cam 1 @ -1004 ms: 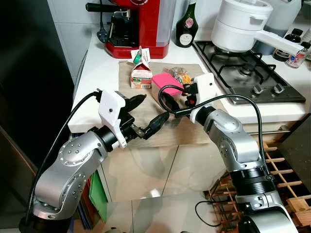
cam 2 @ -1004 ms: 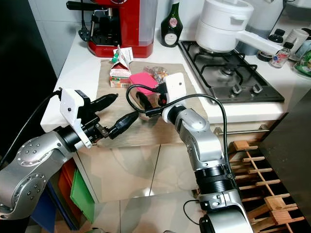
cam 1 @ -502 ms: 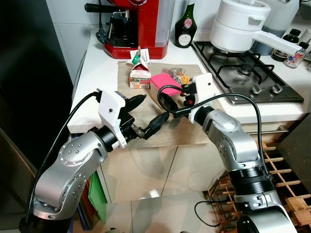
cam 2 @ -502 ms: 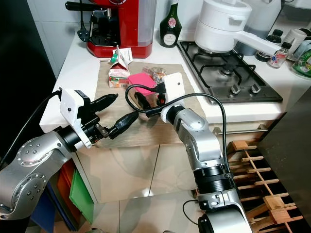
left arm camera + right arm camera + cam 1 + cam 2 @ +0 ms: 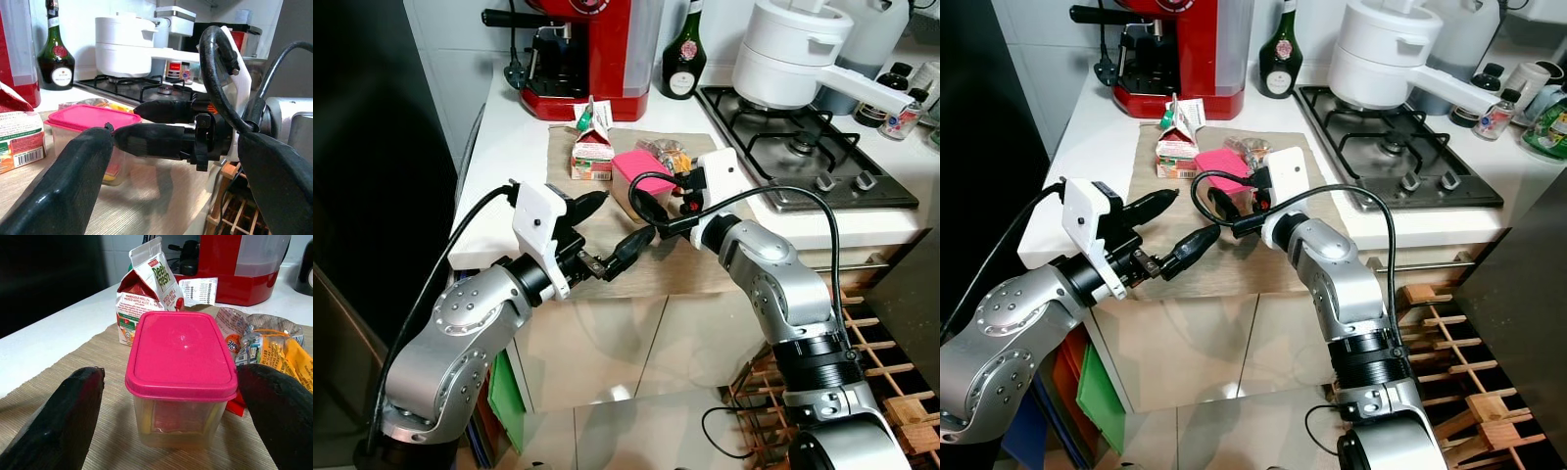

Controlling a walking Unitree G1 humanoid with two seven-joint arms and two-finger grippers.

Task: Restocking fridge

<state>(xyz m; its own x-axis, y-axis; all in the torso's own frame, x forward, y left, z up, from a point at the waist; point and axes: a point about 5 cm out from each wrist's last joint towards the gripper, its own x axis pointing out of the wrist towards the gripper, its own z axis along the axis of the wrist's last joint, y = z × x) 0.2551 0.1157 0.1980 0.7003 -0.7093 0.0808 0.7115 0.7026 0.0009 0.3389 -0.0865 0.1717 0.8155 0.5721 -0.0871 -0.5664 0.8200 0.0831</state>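
Robot reaching for a pink-lidded tub on a crowded kitchen counter

A juice carton [image 5: 593,154] and snack packet [image 5: 670,154] are crowding the pink-lidded tub [image 5: 182,378], which is sitting between the right gripper's [image 5: 171,423] spread fingers; the left gripper [image 5: 612,233] is hovering open nearby.

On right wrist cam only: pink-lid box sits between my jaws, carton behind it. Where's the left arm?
Observer: The left gripper hovers over the front edge of the woven mat, jaws open, pointing toward the right gripper.
Operator: How close to mine?
Observer: The left wrist view puts the two grippers' fingertips nearly together. I cannot tell if they touch.
Operator: Anything off to the robot's right of the box?
Observer: A hob with a white pot on it, well apart from the pink-lidded container.
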